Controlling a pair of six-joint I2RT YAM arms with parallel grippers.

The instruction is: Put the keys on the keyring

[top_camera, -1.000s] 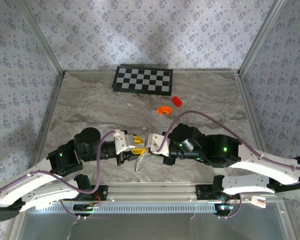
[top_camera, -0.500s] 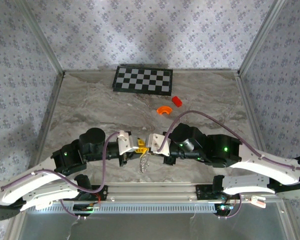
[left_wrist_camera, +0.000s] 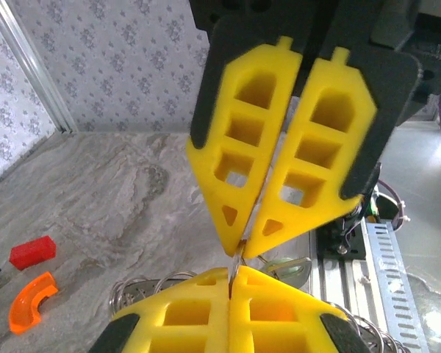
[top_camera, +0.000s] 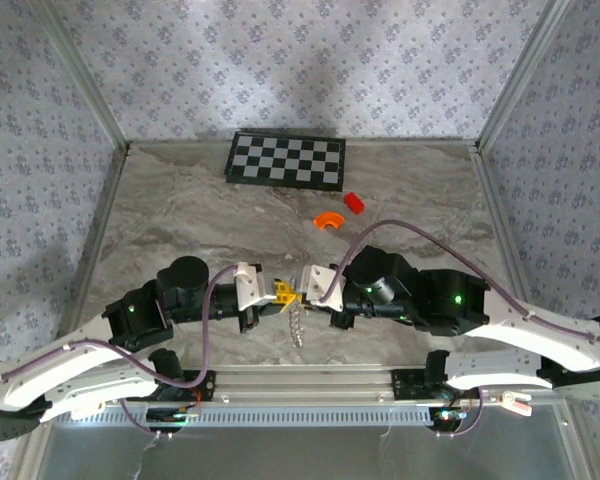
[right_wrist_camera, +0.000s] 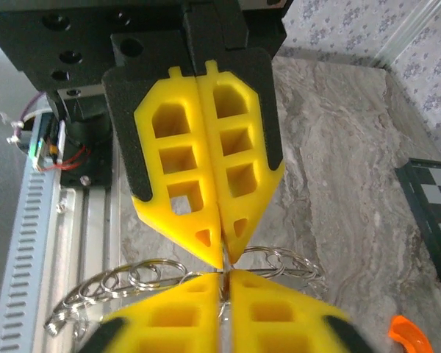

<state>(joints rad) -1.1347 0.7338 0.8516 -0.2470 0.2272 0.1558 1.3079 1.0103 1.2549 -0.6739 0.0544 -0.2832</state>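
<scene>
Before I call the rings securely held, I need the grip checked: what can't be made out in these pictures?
- Top external: the ring chain is too small to tell what hangs on it.
- Left wrist: the left gripper is cut off by the bottom edge and covers most of the rings.
- Right wrist: the right gripper is blurred and cut off below, so whether it grips is hidden.

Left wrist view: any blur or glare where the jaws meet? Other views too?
Left wrist: jaws sharp, bright washout at the right edge. Right wrist: the yellow pads at the bottom are soft, keyring crisp. Top external: even light, keyring tiny.
</scene>
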